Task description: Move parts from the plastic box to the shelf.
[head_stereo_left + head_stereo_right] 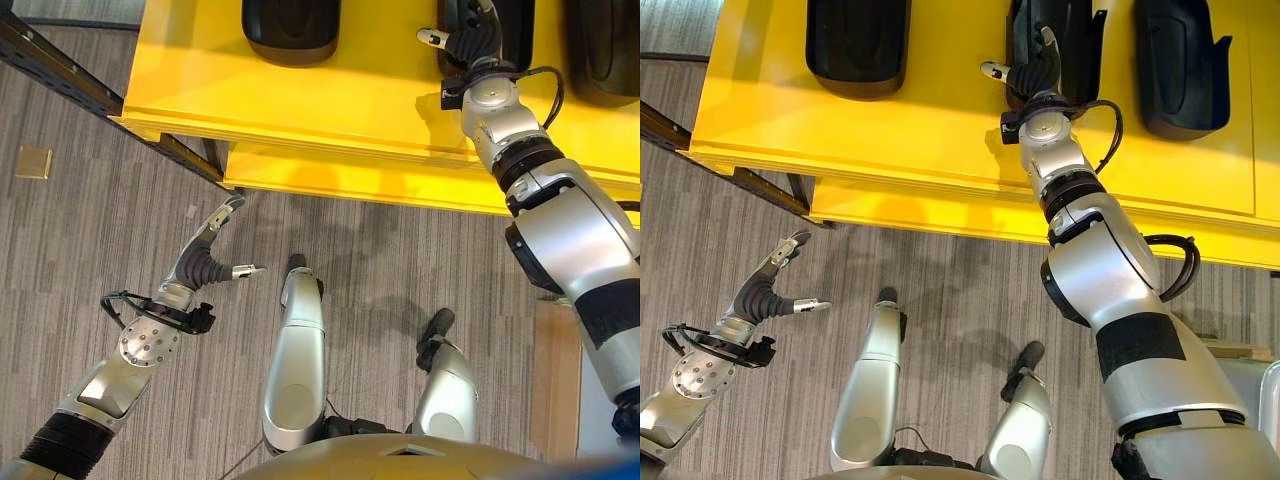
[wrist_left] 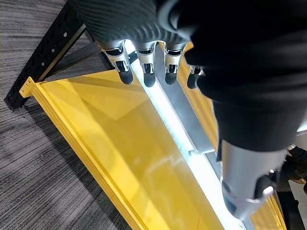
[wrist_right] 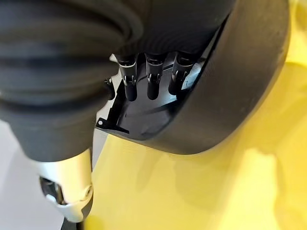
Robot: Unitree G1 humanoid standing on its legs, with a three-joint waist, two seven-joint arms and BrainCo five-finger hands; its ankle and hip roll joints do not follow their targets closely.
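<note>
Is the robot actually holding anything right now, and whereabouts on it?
The right hand reaches into the middle black part on the yellow shelf; its grip cannot be told. The left hand holds nothing.

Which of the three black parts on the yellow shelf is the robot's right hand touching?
The middle black part: the right hand has its fingers in its hollow. The left part and right part lie untouched.
</note>
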